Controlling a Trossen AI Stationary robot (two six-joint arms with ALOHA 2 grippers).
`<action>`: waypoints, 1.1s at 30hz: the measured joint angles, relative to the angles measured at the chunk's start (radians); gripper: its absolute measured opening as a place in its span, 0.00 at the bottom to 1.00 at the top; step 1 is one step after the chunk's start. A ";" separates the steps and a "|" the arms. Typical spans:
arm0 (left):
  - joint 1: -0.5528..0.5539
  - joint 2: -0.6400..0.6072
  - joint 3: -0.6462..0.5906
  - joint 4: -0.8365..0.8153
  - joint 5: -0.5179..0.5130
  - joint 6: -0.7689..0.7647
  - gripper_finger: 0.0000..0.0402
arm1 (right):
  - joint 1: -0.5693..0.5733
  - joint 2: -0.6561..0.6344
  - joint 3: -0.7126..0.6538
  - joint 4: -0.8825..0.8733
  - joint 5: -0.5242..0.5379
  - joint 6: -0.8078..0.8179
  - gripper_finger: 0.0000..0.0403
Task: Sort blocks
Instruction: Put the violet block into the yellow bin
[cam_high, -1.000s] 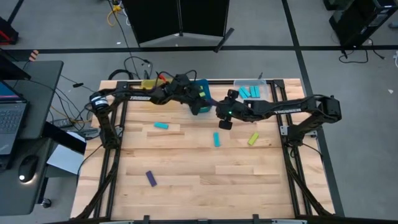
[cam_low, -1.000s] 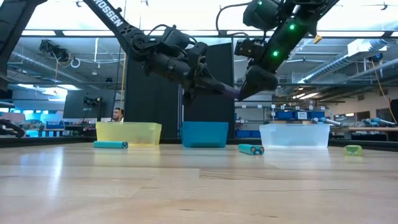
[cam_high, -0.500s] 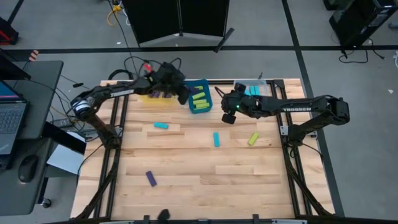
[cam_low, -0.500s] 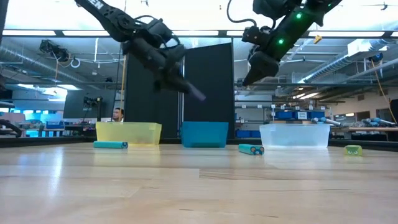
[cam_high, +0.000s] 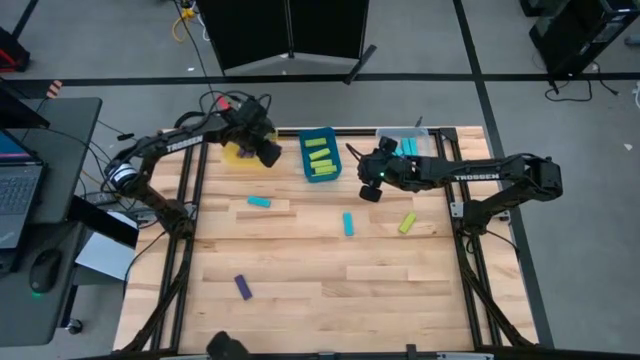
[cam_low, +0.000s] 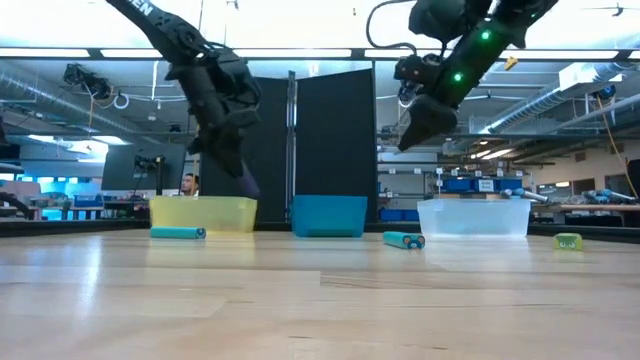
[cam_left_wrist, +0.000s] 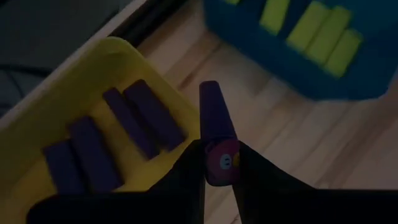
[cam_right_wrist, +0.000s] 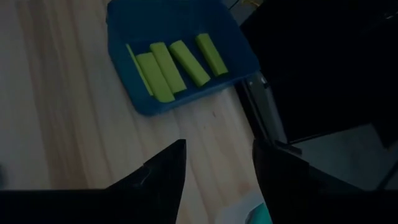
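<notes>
A pale wooden worktop (cam_high: 330, 280) is carrying scattered blocks: a purple block (cam_high: 242, 287) is lying nearest, cyan blocks (cam_high: 348, 223) and a lime block (cam_high: 406, 222) farther back. Behind them, the right claw (cam_high: 371, 190) is hanging with fingers partly open, holding nothing. At the far edge, the left claw (cam_left_wrist: 219, 163) is gripping a purple bar (cam_left_wrist: 216, 129) over the yellow bin (cam_left_wrist: 93, 93), beside the blue bin (cam_high: 320, 156).

The far edge of the wooden bench (cam_high: 330, 290) is crowded: a yellow plastic bin (cam_high: 236, 153), a blue plastic bin (cam_high: 320, 155) and a clear plastic bin (cam_high: 410, 146) stand in a row, with both dark arms above them. The near half lies mostly open, broken by one purple block (cam_high: 243, 287). Mid-bench, two cyan blocks (cam_high: 259, 201) and a lime block (cam_high: 406, 222) lie well apart, leaving what look like passable gaps.
</notes>
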 joint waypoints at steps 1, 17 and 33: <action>0.014 -0.001 0.000 -0.021 0.000 0.004 0.15 | 0.000 0.000 -0.003 -0.003 0.000 0.001 0.49; 0.093 -0.019 0.076 -0.105 0.007 0.066 0.15 | 0.000 0.000 -0.003 -0.010 -0.001 0.015 0.48; 0.149 0.047 0.144 -0.488 -0.227 0.154 0.15 | 0.000 0.000 -0.003 -0.018 -0.001 -0.011 0.47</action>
